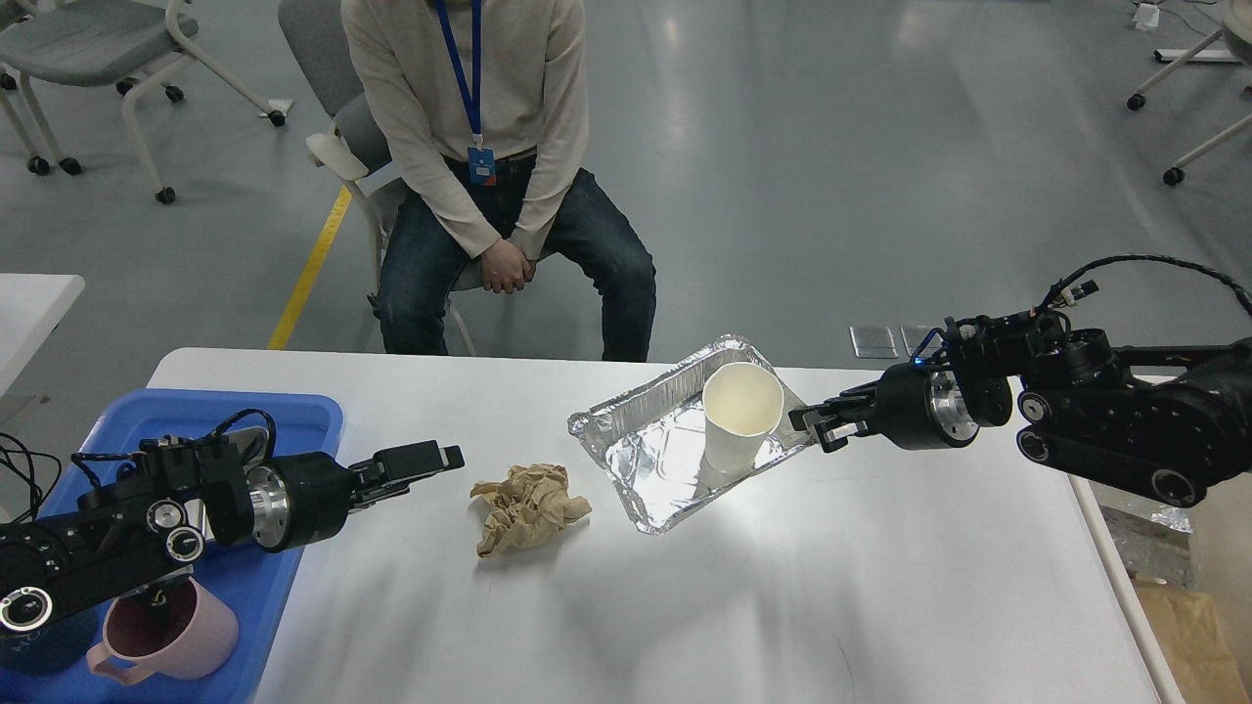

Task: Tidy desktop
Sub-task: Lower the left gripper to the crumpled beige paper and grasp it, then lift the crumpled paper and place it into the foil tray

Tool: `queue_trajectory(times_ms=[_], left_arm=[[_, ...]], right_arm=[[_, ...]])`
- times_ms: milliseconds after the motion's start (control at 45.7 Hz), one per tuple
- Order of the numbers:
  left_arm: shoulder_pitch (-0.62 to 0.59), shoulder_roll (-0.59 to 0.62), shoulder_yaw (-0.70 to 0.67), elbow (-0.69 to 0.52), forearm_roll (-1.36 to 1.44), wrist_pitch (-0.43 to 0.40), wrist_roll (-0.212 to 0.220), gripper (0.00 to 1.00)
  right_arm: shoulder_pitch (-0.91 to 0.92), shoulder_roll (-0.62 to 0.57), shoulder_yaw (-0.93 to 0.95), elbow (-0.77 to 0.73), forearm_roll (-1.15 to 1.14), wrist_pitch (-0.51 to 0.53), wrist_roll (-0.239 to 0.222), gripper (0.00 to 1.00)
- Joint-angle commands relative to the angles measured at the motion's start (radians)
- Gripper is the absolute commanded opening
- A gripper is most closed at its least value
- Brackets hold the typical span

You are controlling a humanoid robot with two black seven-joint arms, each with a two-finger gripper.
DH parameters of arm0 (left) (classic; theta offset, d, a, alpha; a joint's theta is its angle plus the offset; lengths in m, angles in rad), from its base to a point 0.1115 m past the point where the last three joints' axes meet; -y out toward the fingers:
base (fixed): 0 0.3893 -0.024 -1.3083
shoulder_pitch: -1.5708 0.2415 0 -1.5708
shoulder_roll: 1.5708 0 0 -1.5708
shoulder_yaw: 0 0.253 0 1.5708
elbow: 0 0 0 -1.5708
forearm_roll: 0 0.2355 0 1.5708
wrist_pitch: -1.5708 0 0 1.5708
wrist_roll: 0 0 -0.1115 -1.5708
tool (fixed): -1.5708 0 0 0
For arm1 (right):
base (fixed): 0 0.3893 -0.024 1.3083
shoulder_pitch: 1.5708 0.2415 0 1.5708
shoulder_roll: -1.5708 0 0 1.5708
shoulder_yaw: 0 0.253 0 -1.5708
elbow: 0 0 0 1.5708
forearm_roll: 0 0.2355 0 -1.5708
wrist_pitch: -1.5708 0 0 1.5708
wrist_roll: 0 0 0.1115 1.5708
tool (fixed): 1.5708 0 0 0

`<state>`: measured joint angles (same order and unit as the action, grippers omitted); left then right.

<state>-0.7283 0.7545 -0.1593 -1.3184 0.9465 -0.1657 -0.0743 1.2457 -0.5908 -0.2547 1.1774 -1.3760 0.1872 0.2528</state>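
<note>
Both arms reach inward, left gripper (430, 462) fingers seemingly together, right gripper (810, 422) fingers pinched closed.

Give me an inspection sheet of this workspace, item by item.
Surface: white desktop, no spills seen.
Job's things: foil tray with paper cup upright in it, tilted.
Clutter: crumpled brown paper; blue tray holding pink mug.
Grippers: left gripper apart from the paper, cannot tell; right gripper shut on the foil tray's edge.
Cables: black cable looping over right arm.
Surroundings: seated person, chairs, grey floor.
</note>
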Motion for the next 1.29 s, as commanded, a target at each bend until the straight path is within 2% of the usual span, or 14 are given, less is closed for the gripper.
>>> queue_trajectory(times_ms=[0,394,964,1139,1270], left_arm=[[0.024,-0.055,-0.005,0.061,-0.002,0.000,-0.001,0.94],[0.082,-0.202,-0.005,0.214,-0.002,0.002,-0.002,0.95],[0.078,-0.388,-0.006,0.410,0.000,0.011,-0.015,0.94],[0.078,-0.420,0.010,0.421,0.012,0.060,-0.019,0.82],[0.079,-0.443,0.017,0.420,0.018,0.058,-0.016,0.61]], right_arm=[[-0.002,-0.001,0.002,0.001,-0.002,0.000,0.000,0.00],[-0.002,-0.006,0.003,0.001,0.000,0.000,0.000,0.00],[-0.002,-0.017,0.011,0.010,0.000,-0.002,0.000,0.00],[-0.002,-0.017,0.011,0.010,0.000,-0.002,0.000,0.00],[-0.002,-0.017,0.011,0.010,0.000,-0.002,0.000,0.00]])
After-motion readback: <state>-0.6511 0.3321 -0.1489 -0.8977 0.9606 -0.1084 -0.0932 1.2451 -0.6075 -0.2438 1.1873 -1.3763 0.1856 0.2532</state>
